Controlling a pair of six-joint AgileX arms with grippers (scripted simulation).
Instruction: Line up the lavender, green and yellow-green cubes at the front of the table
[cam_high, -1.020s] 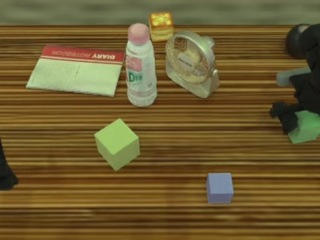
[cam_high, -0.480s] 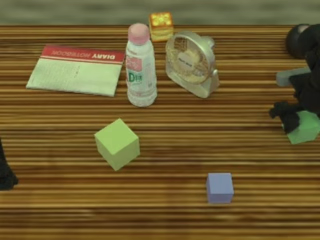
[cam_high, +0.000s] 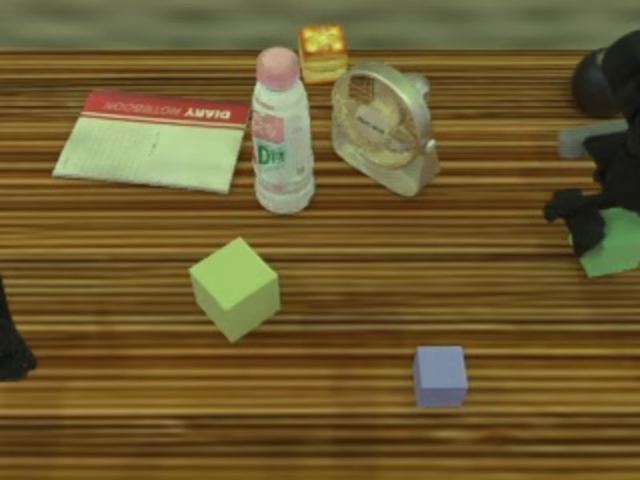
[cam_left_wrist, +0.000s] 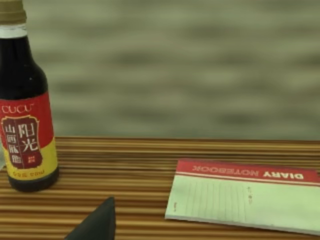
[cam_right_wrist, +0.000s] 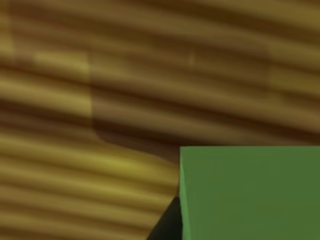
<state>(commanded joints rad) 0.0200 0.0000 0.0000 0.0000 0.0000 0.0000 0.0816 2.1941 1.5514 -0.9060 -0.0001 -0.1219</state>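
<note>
The green cube (cam_high: 618, 248) hangs at the table's (cam_high: 400, 300) right edge with my right gripper (cam_high: 592, 228) shut on it; in the right wrist view the green cube (cam_right_wrist: 250, 192) is held above its shadow on the wood. The yellow-green cube (cam_high: 235, 288) rests left of centre, turned at an angle. The lavender cube (cam_high: 440, 376) sits near the front, right of centre. My left gripper (cam_high: 12, 350) is parked at the left edge, open, one dark finger (cam_left_wrist: 97, 222) showing in its wrist view.
A diary notebook (cam_high: 155, 140), a plastic bottle (cam_high: 281, 135), a small fan (cam_high: 385, 128) and an orange patterned cube (cam_high: 323, 52) stand along the back. A dark sauce bottle (cam_left_wrist: 25, 100) shows in the left wrist view.
My right gripper has risen with the green cube and drifted a little toward the right edge. The other cubes and the left arm have not moved.
</note>
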